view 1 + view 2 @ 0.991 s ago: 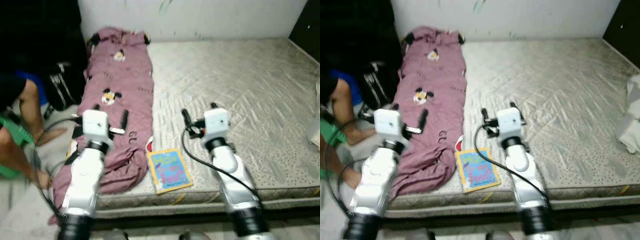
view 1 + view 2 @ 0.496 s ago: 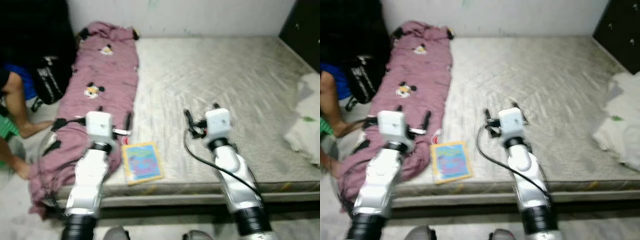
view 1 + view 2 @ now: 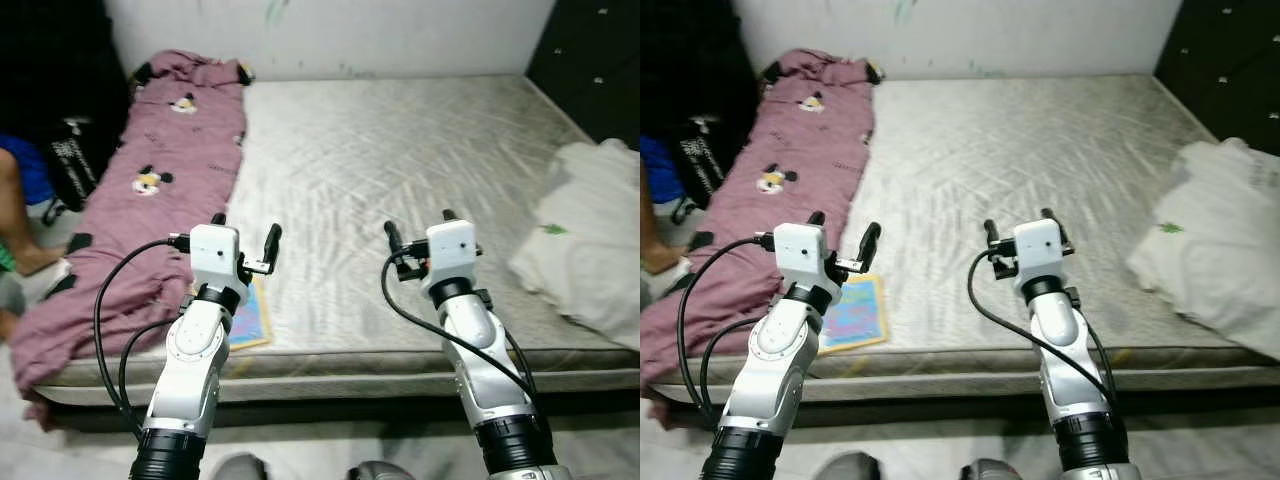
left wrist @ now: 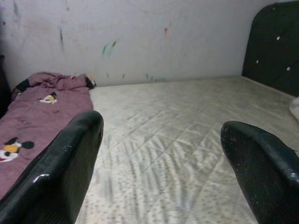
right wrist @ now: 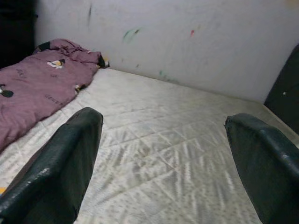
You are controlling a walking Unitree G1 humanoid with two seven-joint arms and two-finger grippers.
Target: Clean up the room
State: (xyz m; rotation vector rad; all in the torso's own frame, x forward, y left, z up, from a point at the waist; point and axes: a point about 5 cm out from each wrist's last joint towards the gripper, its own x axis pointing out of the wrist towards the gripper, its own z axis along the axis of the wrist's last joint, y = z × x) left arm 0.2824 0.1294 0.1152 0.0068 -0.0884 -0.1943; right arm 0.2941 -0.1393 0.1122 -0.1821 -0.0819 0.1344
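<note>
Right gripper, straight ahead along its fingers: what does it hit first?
The right gripper, fingers open, points across the bare mattress toward the white wall. Nothing stands between, so likely mattress or wall first; depth is unclear.

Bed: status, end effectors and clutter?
Both end effectors, left and right, open, empty, above mattress. Book under left arm. Maroon blanket left, white bedding right.

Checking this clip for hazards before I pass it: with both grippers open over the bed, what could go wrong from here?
The book lies at the mattress front edge, partly under the left gripper; a clumsy reach could push it off. The purple blanket droops over the bed's side, so pulling it might drag it to the floor. A person's leg is close beside the blanket, within reach of a left-arm swing.
</note>
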